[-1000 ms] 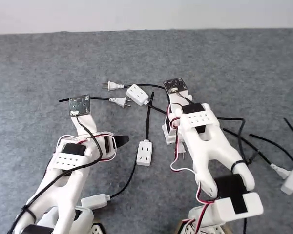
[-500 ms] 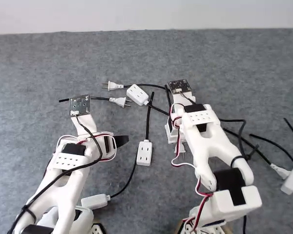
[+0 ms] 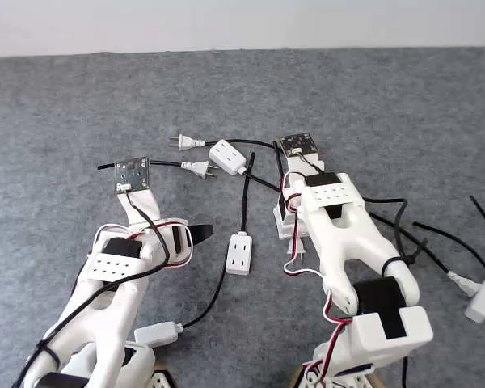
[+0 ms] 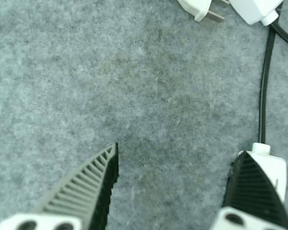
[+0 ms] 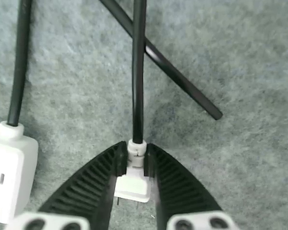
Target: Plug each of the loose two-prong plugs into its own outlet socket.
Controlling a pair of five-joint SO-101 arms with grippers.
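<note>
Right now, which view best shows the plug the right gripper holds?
The right wrist view: the plug sits clamped between the right gripper's jaws, cord leading away. The high view shows it half hidden under that arm; the left wrist view frames a different plug.

Soft, even light falls from above across the grey surface in the high view, and the scene is bright throughout. The wall behind is very pale, close to washed out. The white arm shells are bright without hard glare, and their shadows are faint, soft-edged and lie close under them. In the left wrist view a dim, diffuse shadow lies on the surface beside the dark fingers of the left tool. In the right wrist view the black cable carries a thin sheen and casts a weak shadow, while the white plug in the right tool is shaded between the fingers.
</note>
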